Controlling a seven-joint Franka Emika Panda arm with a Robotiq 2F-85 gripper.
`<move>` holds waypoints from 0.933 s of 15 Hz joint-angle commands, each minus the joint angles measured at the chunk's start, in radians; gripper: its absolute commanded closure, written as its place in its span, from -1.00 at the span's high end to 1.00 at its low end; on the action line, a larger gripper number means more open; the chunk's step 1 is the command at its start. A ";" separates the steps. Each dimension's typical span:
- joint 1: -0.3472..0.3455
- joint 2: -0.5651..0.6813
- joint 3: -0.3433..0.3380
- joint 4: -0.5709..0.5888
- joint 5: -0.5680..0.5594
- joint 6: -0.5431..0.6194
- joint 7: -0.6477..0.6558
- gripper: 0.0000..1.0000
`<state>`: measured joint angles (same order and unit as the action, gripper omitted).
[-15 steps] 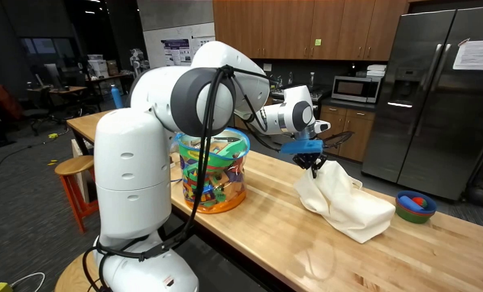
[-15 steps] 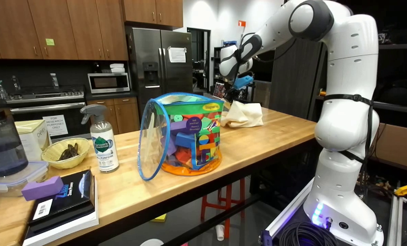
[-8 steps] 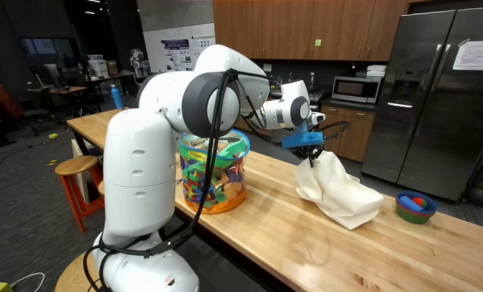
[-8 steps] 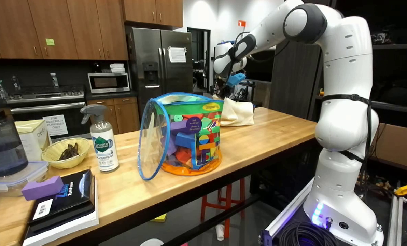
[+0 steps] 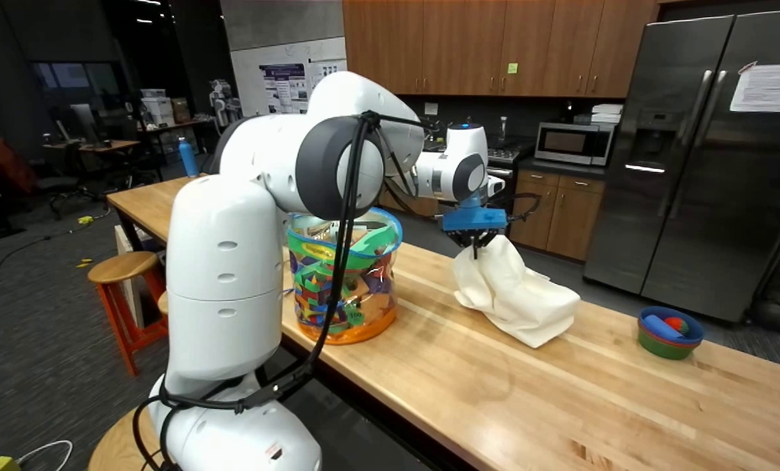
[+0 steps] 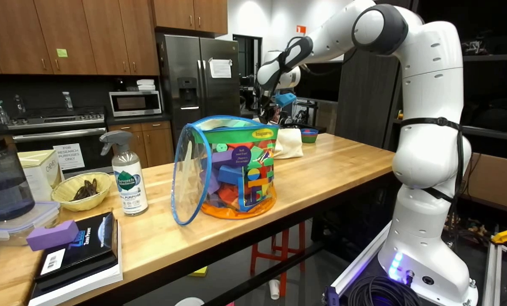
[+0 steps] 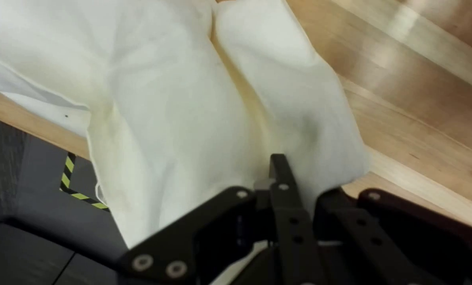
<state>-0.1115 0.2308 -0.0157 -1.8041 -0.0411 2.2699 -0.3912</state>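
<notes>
Cloth, cream and rumpled, is clamped in the closed gripper. Its lower folds are supported by a wooden tabletop.

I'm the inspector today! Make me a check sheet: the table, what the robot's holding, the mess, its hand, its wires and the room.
Surface: wooden tabletop, shiny.
Thing in hand: cream cloth bag, wrinkled, one end pinched and raised, the lower end on the tabletop.
Clutter: clear block bag, filled and standing open; stacked bowls; spray bottle; woven basket; purple block.
Gripper: Robotiq gripper, closed on a fold of the cream cloth bag.
Cables: black cables strapped along the white robot arm; black cable coil beside its base.
Surroundings: stainless-steel refrigerator, microwave, wooden cabinets, red-legged stool.
</notes>
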 commanded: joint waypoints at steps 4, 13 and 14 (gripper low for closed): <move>0.071 -0.077 0.086 -0.036 0.087 -0.050 -0.041 -0.98; 0.101 -0.198 0.074 -0.206 0.061 -0.036 0.024 -0.98; 0.097 -0.215 0.062 -0.232 0.054 -0.033 0.044 -0.98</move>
<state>-0.0057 0.1115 0.0766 -1.9203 0.0243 2.2285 -0.3869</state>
